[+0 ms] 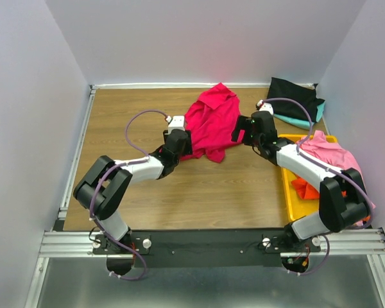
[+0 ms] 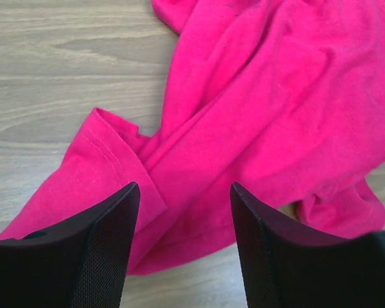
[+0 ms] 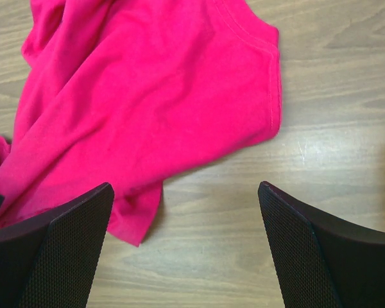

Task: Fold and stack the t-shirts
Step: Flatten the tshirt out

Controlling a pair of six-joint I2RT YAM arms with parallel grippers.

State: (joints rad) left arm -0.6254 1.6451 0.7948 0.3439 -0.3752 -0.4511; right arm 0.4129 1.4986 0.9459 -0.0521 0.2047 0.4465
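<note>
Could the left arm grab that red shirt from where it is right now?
Probably yes. The left gripper hangs open right over the red shirt. Cloth by the sleeve hem shows between its jaws, and nothing stands in the way.

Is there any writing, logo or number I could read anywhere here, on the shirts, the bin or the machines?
None: no readable text in any view. The red t-shirt is plain wherever it shows, the yellow bin carries no visible label, and nothing else bears a legible mark.
</note>
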